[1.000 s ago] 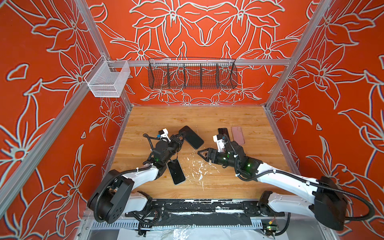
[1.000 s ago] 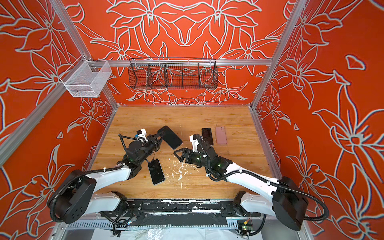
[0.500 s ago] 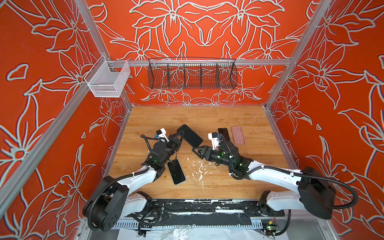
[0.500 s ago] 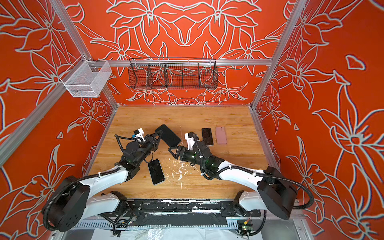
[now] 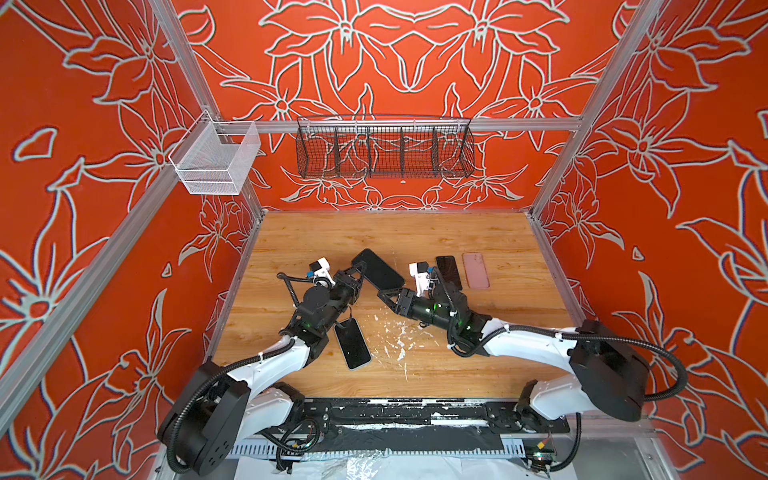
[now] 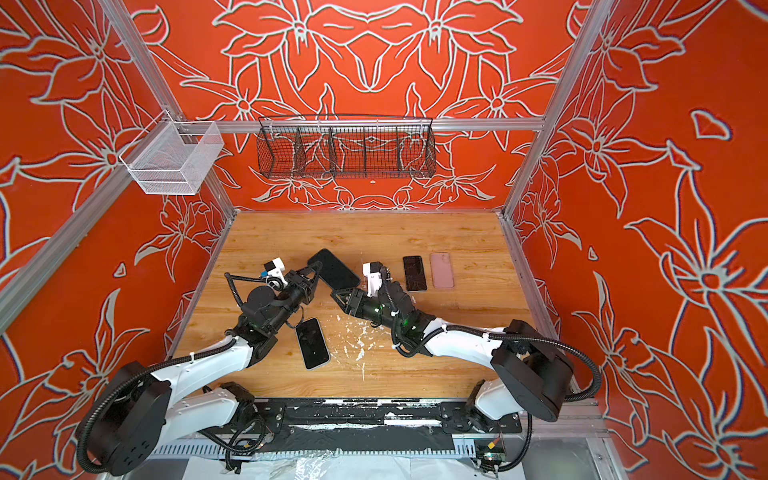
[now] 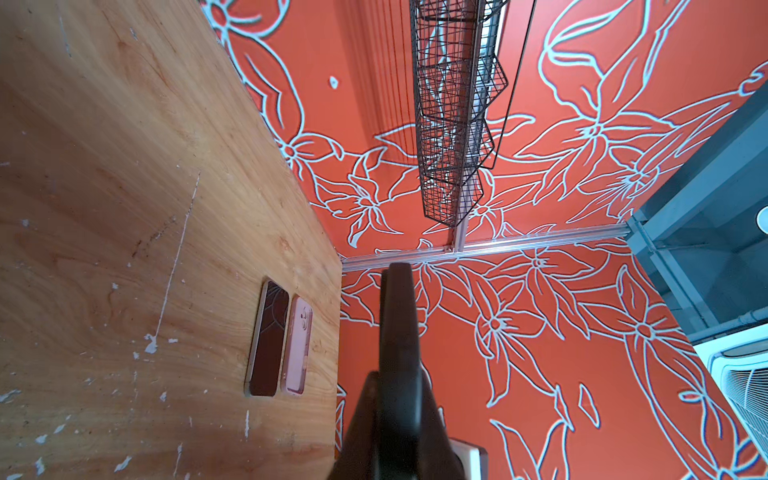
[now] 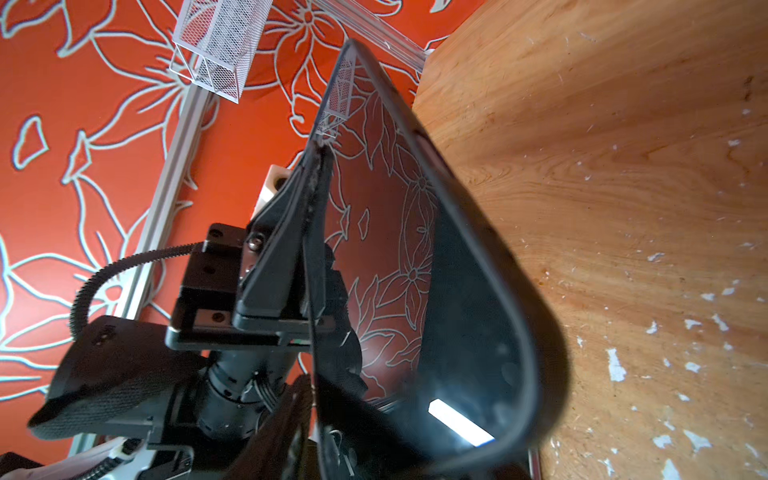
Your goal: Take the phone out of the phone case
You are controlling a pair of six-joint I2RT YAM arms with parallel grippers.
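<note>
A black phone in a dark phone case hangs tilted above the middle of the wooden table. My left gripper is shut on its left edge. The left wrist view shows it edge-on between the two fingers. My right gripper sits at the phone's lower right end, its jaws on either side of that end. In the right wrist view the glossy screen fills the middle with one finger beside its edge. Contact is not clear.
A bare black phone lies face up near my left forearm. A dark phone and a pink case lie side by side at the right. A black wire basket and a white mesh basket hang on the walls.
My right gripper has moved left up to the raised phone's end and its jaws have narrowed around it. The left gripper has kept its hold, shifting slightly back.
</note>
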